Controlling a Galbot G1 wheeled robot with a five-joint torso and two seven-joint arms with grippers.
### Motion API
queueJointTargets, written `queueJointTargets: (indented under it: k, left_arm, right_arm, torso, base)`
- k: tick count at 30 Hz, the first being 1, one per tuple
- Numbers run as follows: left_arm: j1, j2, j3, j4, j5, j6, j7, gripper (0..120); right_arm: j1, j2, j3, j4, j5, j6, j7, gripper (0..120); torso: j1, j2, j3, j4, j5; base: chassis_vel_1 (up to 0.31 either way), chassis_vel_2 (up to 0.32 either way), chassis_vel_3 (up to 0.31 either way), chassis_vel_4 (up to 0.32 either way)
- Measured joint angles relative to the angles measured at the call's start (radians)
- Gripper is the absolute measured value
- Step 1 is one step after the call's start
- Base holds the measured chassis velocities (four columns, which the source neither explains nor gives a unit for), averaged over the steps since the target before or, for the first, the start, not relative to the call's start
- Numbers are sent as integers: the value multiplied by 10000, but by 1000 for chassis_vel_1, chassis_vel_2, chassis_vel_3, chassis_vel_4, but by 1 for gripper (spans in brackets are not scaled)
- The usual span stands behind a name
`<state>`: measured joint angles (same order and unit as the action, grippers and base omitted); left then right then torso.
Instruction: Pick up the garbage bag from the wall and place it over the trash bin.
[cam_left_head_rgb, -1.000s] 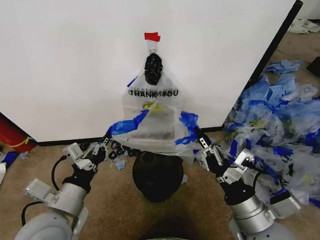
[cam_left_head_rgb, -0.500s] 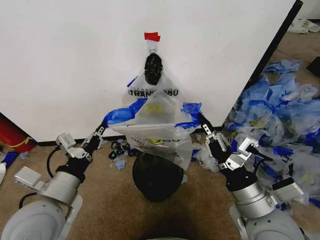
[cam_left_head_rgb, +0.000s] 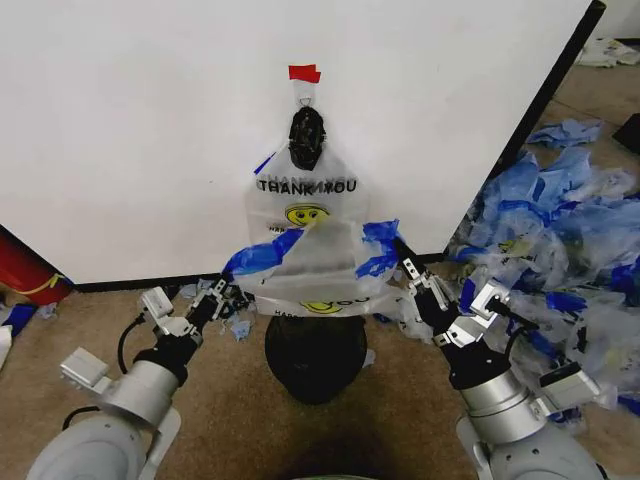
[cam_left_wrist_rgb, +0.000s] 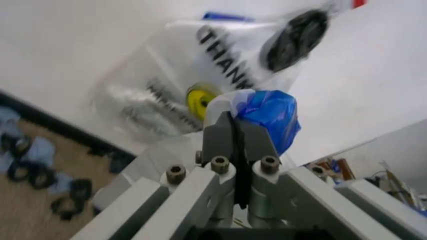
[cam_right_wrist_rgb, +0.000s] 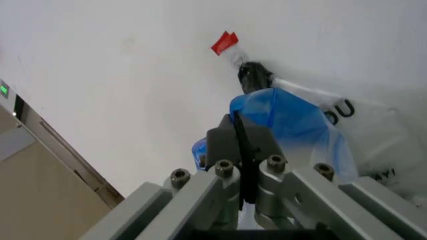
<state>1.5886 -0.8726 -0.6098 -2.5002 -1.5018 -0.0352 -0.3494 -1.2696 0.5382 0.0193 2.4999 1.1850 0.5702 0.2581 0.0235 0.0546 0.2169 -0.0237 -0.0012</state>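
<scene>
Both grippers pinch blue tape strips on the garbage bag: the left gripper at lower left of centre, the right gripper at lower right, fingers pressed together on the tape. Its mouth is stretched between them at mid-frame, just above the trash bin. Other bags hang on the wall under a black lump.

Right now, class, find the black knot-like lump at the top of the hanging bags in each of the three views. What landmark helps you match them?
Head view: the black lump sits upper centre on the wall, under the red tape.
Left wrist view: the lump is at the upper right, beside the "THANK" print.
Right wrist view: the lump is near centre, under the red tape.
Shared landmark: the red tape.
</scene>
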Motion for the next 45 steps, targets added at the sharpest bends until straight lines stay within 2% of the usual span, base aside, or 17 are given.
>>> queueJointTargets:
  k: [18, 37, 45]
  left_arm:
    - [-81, 313, -800, 3, -14, -479, 1858, 0]
    - [842, 216, -769, 3, 351, -437, 2097, 0]
    - [964, 94, -286, 3, 483, -322, 1829, 0]
  right_arm:
    - [497, -114, 193, 0, 325, 102, -348, 0]
    - [178, -92, 145, 0, 126, 113, -332, 0]
    - [342, -104, -11, 0, 103, 39, -120, 0]
  torso:
    - [0, 0, 0, 0, 0]
    - [0, 0, 0, 1, 1]
    - [0, 0, 1, 1, -1]
  base:
    - [0, 0, 0, 0]
    - [0, 0, 0, 0]
    - [0, 0, 0, 0]
